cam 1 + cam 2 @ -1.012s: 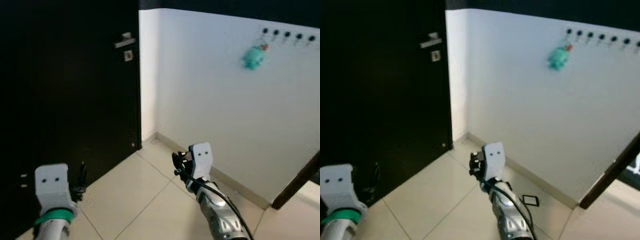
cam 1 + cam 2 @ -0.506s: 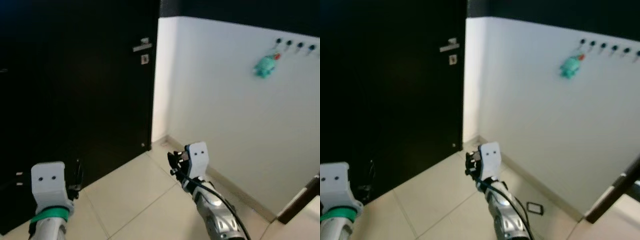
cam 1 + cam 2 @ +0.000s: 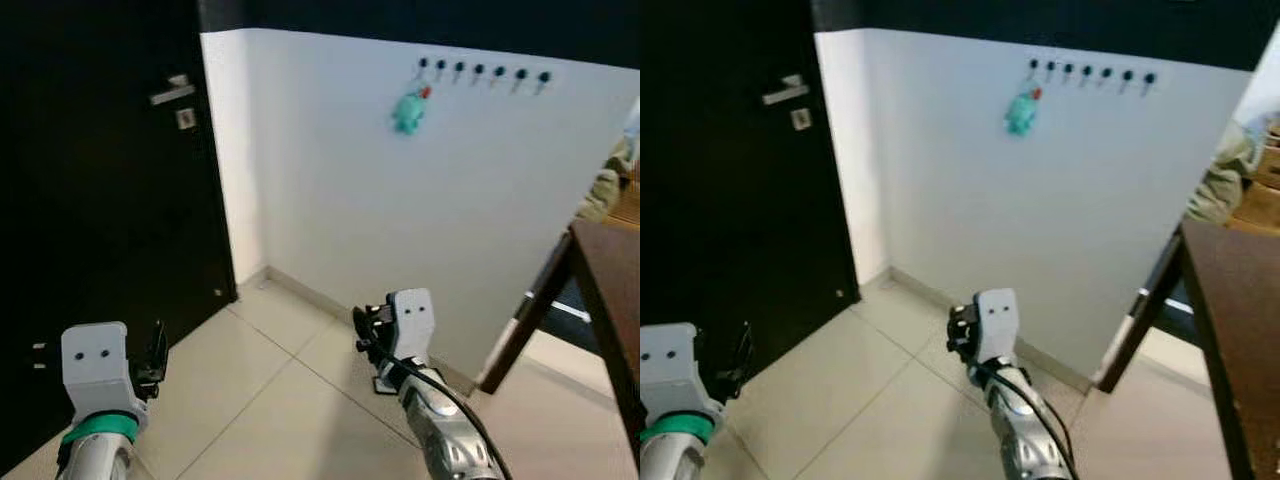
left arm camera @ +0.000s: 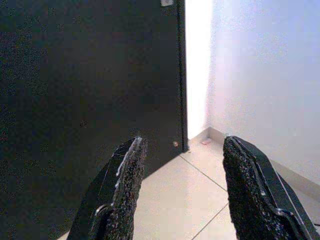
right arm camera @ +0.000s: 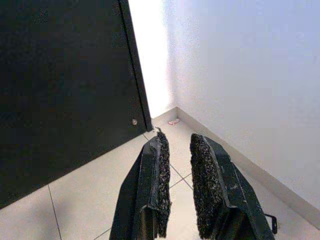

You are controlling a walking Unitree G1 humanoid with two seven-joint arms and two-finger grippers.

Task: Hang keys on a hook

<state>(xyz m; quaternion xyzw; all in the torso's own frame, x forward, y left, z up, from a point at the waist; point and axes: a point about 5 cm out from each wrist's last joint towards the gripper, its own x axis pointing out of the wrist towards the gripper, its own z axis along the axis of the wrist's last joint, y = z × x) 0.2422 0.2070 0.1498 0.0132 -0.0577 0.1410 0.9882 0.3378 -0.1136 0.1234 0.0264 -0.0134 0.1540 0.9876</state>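
On the white wall (image 3: 400, 220), right of the door (image 3: 100, 230), seven black hooks (image 3: 480, 71) stand in one row. One teal toy (image 3: 408, 110) hangs from the hook at the door end of the row. The door carries one handle (image 3: 171, 93) and one lock plate (image 3: 185, 118) just under it. Two grippers are in view, the left gripper (image 3: 157, 352) nearer the door and the right gripper (image 3: 366, 327) nearer the wall. One dark table (image 3: 610, 290) stands far from the door.
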